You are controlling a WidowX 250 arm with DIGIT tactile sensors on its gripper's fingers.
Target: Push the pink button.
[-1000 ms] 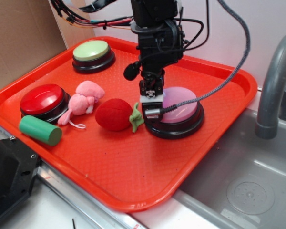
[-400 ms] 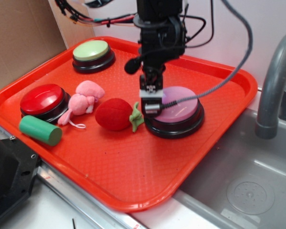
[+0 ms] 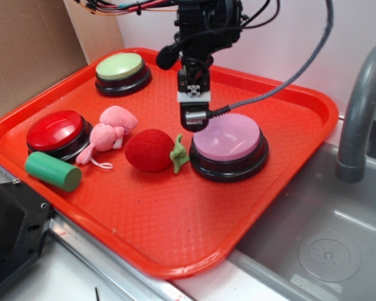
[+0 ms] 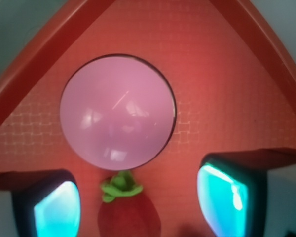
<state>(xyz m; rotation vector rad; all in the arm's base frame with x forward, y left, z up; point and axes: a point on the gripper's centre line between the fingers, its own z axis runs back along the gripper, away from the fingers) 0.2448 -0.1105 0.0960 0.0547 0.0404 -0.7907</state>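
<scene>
The pink button [image 3: 227, 139], a large pale pink dome on a black base, sits on the right half of the red tray [image 3: 175, 232]. My gripper [image 3: 193, 122] hangs just above the button's left edge, not touching it. In the wrist view the pink button [image 4: 117, 109] fills the centre, fully uncovered. My gripper [image 4: 138, 202] is open there, its two fingers wide apart at the bottom corners with nothing held between them.
A red plush strawberry [image 3: 151, 150] lies right beside the button's left side. Further left are a pink plush toy [image 3: 109, 132], a red button [image 3: 55, 130] and a green cylinder [image 3: 52, 171]. A green button [image 3: 120, 66] sits at the back. A sink [image 3: 326, 244] and faucet [image 3: 357, 113] are right of the tray.
My gripper has lifted off the pink button's top and moved up and slightly back-left. The button's dome is now fully exposed.
</scene>
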